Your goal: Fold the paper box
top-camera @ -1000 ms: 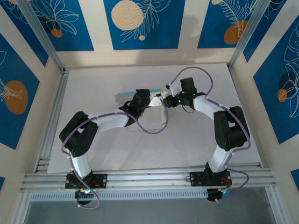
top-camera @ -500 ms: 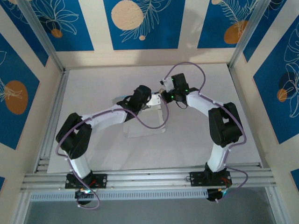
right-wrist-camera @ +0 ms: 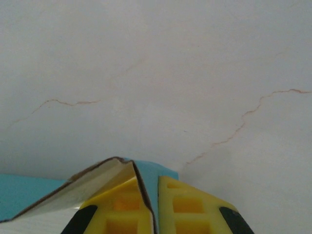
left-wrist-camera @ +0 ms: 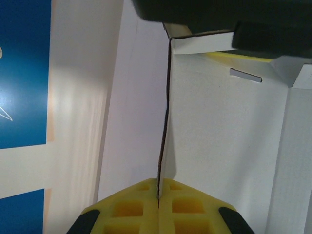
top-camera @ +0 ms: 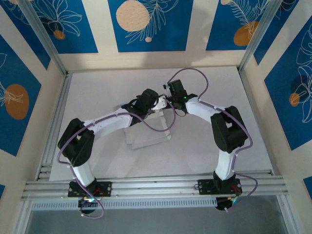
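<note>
Box (top-camera: 147,138), top view: thin card under left claw (top-camera: 158,104) and right claw (top-camera: 168,98), meeting at its raised edge. Left wrist: claw (left-wrist-camera: 158,195) clamps card edge, panel ahead. Right wrist: claw (right-wrist-camera: 155,197) clamps blue flap; light, creasable, probably best held by edges.

matt thin card paper box (left-wrist-camera: 229,146), yellow moulded plastic fingers (left-wrist-camera: 126,209), smooth matt white table (top-camera: 97,92)

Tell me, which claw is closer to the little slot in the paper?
Left. The left claw pinches the paper beside the slot; the right claw pinches an edge farther away.
</note>
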